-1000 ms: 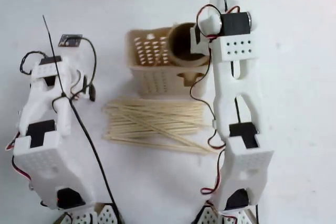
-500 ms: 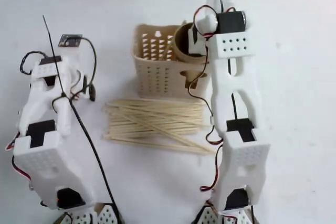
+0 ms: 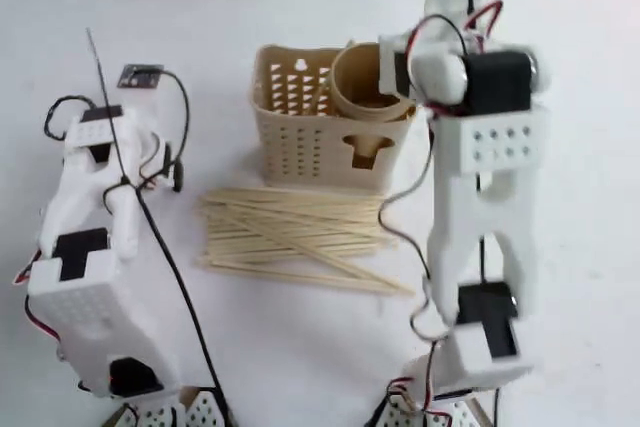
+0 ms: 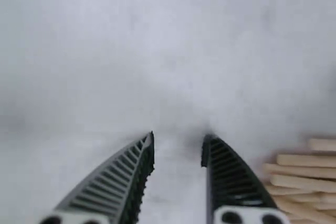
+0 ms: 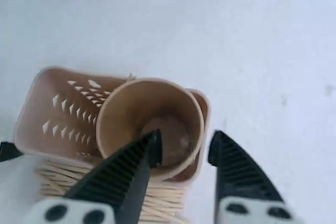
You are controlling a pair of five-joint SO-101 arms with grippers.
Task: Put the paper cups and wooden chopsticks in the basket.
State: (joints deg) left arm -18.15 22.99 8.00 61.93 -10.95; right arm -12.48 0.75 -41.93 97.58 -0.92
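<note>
Paper cup [image 3: 365,82] [image 5: 152,124]: in the right end of the basket [image 3: 300,137], mouth up, leaning slightly, rim above the basket's edge.
Wooden chopsticks [image 3: 295,237]: loose pile flat on the table [image 3: 200,17] just in front of the basket, long axes side to side, a few askew.
Right gripper [image 5: 185,142]: jaws apart, raised above the cup's rim, not touching it.
Left gripper [image 4: 178,142]: jaws apart over bare table, chopstick ends [image 4: 304,174] just beside.
Right wrist view: cup's inner bottom.
High view: the pile's full length.

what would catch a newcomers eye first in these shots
A brown paper cup sits in the right end of the cream basket, with the right gripper open above it. A loose pile of wooden chopsticks lies on the white table on the basket's near side, the open left gripper beside it.
</note>
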